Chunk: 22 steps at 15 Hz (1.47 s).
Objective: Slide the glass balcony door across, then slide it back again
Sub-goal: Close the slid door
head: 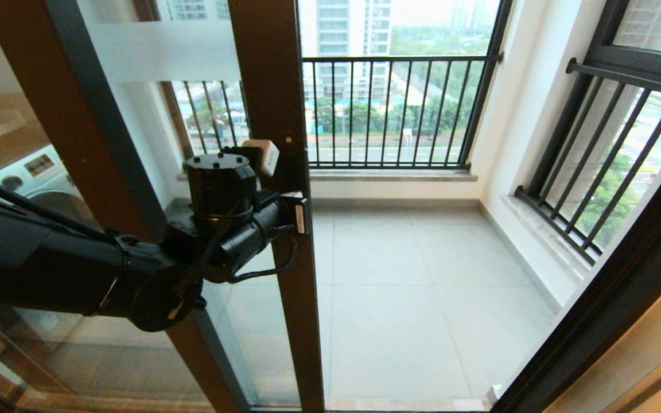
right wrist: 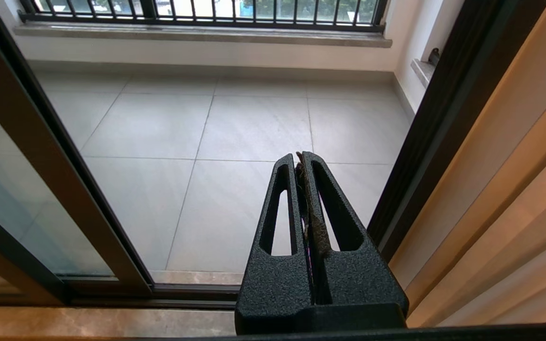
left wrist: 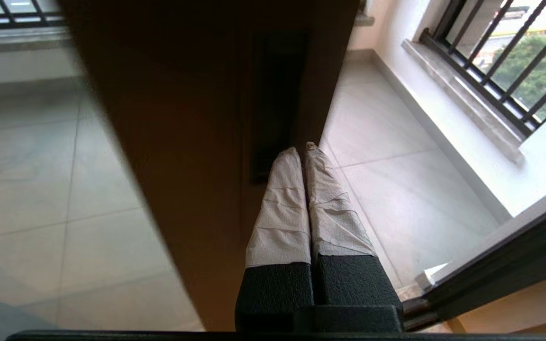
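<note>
The glass balcony door is seen at the left half of the head view, its dark brown stile standing upright near the middle of the picture, with a frosted white band crossing the glass near the top. To the right of the stile the doorway stands open onto the tiled balcony floor. The left gripper is held against the inner face of the stile at about mid-height, its two white-wrapped fingers pressed together with nothing between them, the tips set at the lower end of the black handle slot near the stile's free edge; whether the tips sit inside the slot cannot be told. In the head view the left arm is seen reaching in from the left, across the glass, to the stile. The right gripper is parked low at the right side of the opening, beside the dark door jamb, its black fingers closed on each other and pointed out over the floor tiles. Black-barred windows are seen beyond the balcony at the back and along the right wall, above a pale stone sill.
</note>
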### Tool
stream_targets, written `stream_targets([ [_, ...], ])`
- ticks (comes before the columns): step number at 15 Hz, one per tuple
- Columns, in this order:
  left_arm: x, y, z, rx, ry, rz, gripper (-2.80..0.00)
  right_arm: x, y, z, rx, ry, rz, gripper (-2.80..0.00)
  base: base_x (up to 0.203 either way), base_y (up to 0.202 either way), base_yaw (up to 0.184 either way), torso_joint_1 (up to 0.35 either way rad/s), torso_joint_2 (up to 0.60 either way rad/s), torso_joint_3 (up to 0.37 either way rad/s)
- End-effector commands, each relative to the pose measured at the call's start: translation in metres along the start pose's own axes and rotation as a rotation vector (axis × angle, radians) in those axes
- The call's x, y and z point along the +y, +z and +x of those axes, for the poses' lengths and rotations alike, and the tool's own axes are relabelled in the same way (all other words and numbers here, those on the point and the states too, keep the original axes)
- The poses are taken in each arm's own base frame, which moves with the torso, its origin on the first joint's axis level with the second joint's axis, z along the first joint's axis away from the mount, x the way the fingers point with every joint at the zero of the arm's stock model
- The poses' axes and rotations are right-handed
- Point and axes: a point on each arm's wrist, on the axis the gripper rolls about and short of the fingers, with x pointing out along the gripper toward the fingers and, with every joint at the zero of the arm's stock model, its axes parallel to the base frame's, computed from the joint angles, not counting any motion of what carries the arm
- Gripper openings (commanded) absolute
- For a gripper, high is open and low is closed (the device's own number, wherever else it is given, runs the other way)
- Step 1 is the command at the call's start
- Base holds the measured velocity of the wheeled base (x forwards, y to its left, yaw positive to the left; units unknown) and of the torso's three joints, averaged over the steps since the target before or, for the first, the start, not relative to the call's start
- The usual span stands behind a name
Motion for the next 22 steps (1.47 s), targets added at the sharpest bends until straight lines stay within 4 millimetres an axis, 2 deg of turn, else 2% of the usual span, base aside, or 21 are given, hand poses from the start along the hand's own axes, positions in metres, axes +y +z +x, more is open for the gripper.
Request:
stream_targets([
  [1, -0.004, 0.000, -0.002, -0.001, -0.001, -0.001, -2.80, 0.000, 0.000, 0.000, -0.001, 0.000, -0.001, -2.80, 0.000, 0.000, 0.000, 0.000, 0.00, 0.000],
  [11, -0.012, -0.003, -0.002, -0.002, -0.026, 0.000, -2.80, 0.000, 0.000, 0.000, -0.001, 0.002, -0.001, -2.80, 0.000, 0.000, 0.000, 0.000, 0.00, 0.000],
  [15, -0.019, -0.001, -0.015, -0.027, -0.066, -0.009, -2.80, 0.000, 0.000, 0.000, -0.001, 0.001, -0.001, -2.80, 0.000, 0.000, 0.000, 0.000, 0.00, 0.000],
  [22, -0.020, 0.000, -0.011, -0.034, -0.063, -0.013, -2.80, 0.000, 0.000, 0.000, -0.001, 0.000, -0.001, -2.80, 0.000, 0.000, 0.000, 0.000, 0.00, 0.000],
])
